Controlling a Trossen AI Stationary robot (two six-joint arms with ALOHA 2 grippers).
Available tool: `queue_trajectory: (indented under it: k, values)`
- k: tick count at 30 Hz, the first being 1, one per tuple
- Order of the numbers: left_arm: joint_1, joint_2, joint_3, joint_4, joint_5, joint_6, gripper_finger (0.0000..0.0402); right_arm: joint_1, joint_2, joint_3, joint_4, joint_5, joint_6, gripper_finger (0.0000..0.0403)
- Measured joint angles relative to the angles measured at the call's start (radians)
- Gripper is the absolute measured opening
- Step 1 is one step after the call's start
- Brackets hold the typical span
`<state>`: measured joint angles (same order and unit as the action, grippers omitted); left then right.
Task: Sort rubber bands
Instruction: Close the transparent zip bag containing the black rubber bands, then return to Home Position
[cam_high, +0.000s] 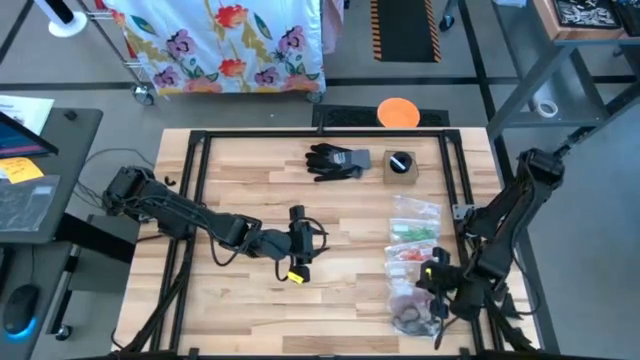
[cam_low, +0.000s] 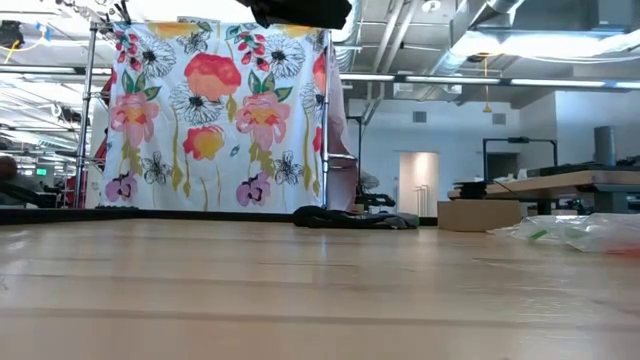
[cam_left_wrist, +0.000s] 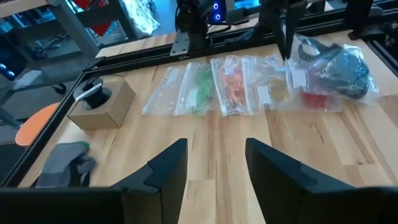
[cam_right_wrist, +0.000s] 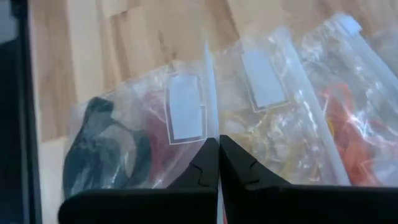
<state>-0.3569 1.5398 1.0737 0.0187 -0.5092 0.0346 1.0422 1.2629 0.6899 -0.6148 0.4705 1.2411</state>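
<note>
At your near edge, R side of the table, the right gripper (cam_high: 432, 283) sits over the bag row w/ fingers pressed together, tips right at the bags' top edge in its wrist view; whether they pinch plastic, you can't tell. Under it lie the bags (cam_right_wrist: 249, 118), side by side and overlapping. The rubber bands (cam_left_wrist: 233, 87) are inside them by colour: black (cam_right_wrist: 106, 149) and red nearest, then yellow, orange, green (cam_left_wrist: 200, 87) farther off. Mid-table, the left gripper (cam_high: 297, 247) hangs above bare wood, fingers (cam_left_wrist: 168, 168) spread, nothing between them, well apart from the bags. Farther back you've got a black glove (cam_high: 335, 160) and, just beside it, a small box (cam_high: 401, 165) w/ a dark item on top. Beyond the far edge, an orange disc (cam_high: 398, 112) on the floor and a floral cloth (cam_low: 215, 110).
</note>
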Motion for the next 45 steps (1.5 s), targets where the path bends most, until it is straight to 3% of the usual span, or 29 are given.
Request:
queue_trajectory:
  k: [3, 13, 24, 33, 39, 45]
  values:
    - [0.004, 0.0, 0.0, 0.0, 0.0, 0.006, 0.016, -0.013, -0.022, 0.0, -0.01, -0.02, -0.06, 0.0004]
    - [0.003, 0.0, 0.0, -0.006, -0.001, -0.029, 0.016, -0.031, -0.052, 0.0, -0.007, -0.032, -0.034, 0.0033]
    - [-0.011, 0.0, 0.0, -0.005, 0.002, -0.048, 0.016, -0.032, -0.054, 0.074, -0.073, -0.079, 0.028, 0.0111]
    - [-0.025, 0.0, 0.0, 0.007, 0.002, -0.043, 0.016, -0.071, -0.054, 0.185, -0.11, -0.073, -0.165, 0.0166]
    - [-0.072, 0.0, 0.0, 0.029, -0.038, 0.009, 0.016, -0.019, -0.095, 0.235, -0.181, 0.102, -0.208, 0.0163]
    - [-0.116, -0.079, -0.07, 0.027, -0.159, 0.001, 0.016, 0.141, -0.215, 0.188, -0.394, 0.248, 0.083, 0.0156]
